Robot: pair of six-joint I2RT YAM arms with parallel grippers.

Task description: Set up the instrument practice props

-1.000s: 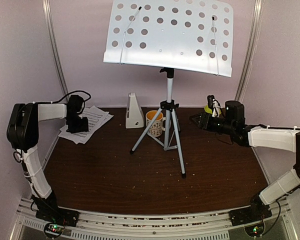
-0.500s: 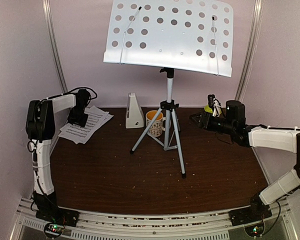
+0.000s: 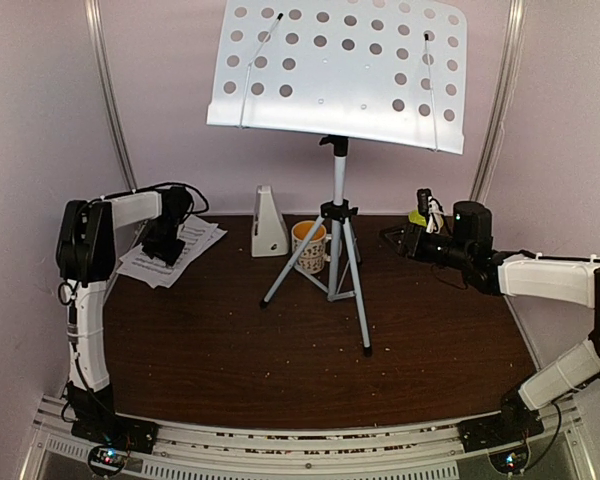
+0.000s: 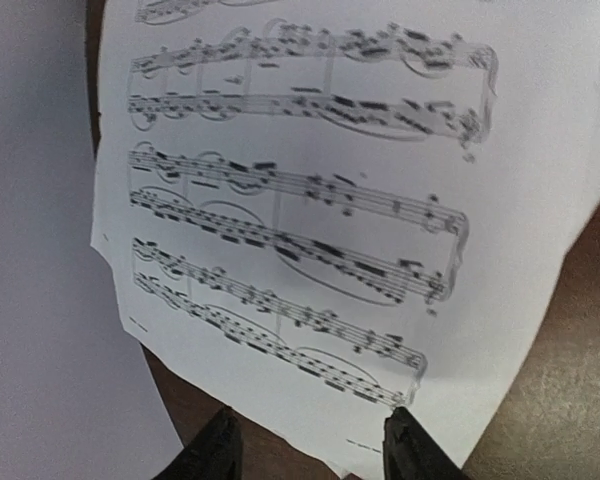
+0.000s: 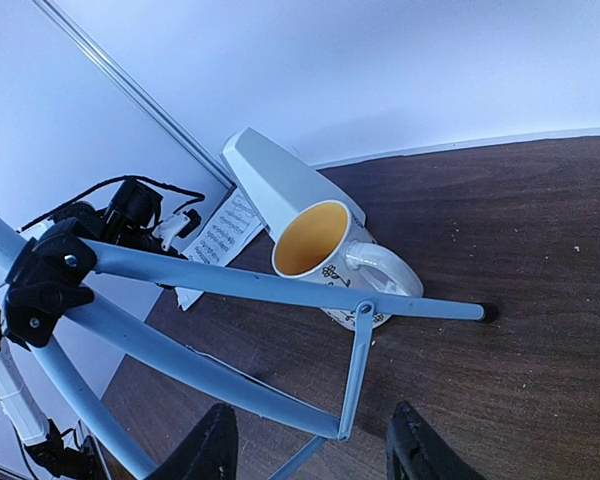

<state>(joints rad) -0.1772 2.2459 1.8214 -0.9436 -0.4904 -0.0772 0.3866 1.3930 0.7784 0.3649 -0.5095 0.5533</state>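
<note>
The music stand has its pale perforated desk high on a grey tripod at the table's middle. Two sheet-music pages lie flat at the back left. My left gripper hovers over them, open. In the left wrist view the printed page fills the frame, its near edge lying between the fingertips with nothing gripped. The white metronome stands left of the tripod. My right gripper is open at the back right, pointing at the tripod legs and holding nothing.
A patterned mug with an orange inside stands between the tripod legs, beside the metronome. A small green bowl sits behind my right gripper. Pale walls close the table at the back and on both sides. Crumbs dot the brown tabletop.
My left arm has turned its wrist over the sheet-music pages, its gripper barely shifting. The right arm has barely moved.
</note>
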